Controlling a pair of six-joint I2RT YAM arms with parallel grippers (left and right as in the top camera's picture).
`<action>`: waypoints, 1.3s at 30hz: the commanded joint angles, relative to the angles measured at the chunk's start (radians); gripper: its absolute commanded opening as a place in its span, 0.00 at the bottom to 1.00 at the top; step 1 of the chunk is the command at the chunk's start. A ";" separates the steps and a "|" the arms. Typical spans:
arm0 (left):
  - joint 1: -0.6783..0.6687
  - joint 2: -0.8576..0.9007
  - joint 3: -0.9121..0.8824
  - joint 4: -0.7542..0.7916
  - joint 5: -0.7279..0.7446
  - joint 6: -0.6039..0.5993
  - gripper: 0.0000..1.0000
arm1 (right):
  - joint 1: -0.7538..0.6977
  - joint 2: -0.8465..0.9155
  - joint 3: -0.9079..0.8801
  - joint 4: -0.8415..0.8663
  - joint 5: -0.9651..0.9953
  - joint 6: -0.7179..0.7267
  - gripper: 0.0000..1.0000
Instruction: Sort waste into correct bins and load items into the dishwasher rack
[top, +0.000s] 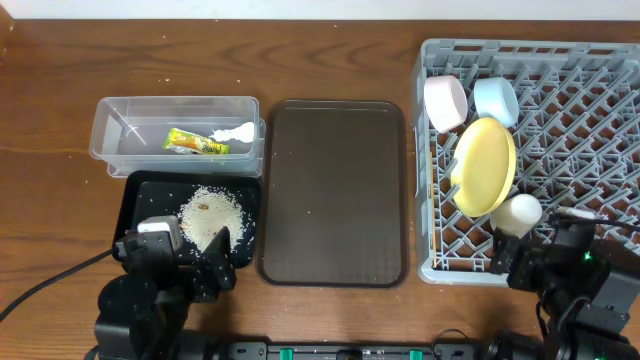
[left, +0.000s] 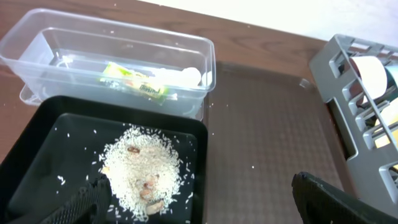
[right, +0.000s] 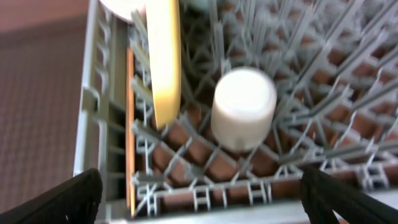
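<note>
Your left gripper (left: 199, 190) and right gripper (right: 199, 186) are spread wide, holding nothing.
Pull the right one straight back from the small white cup (right: 244, 109); don't bump the dishwasher rack (right: 98, 106).

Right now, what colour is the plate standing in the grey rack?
The plate is pale yellow-green; the overhead view shows it best.

wrapper (top: 195, 144), tissue (top: 236, 132): clear tub (top: 106, 128); rice (top: 212, 214): black tray (top: 150, 198); plate (top: 485, 166), white bowl (top: 446, 102), blue bowl (top: 496, 100), cup (top: 517, 212): rack (top: 600, 110)
</note>
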 joint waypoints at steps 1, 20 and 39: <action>-0.002 -0.002 -0.010 -0.010 0.006 -0.005 0.95 | -0.003 -0.005 -0.006 -0.038 -0.004 0.007 0.99; -0.002 -0.002 -0.010 -0.010 0.006 -0.005 0.95 | 0.144 -0.179 -0.124 0.277 -0.008 0.006 0.99; -0.002 -0.002 -0.010 -0.010 0.006 -0.005 0.95 | 0.286 -0.489 -0.684 0.969 0.003 -0.109 0.99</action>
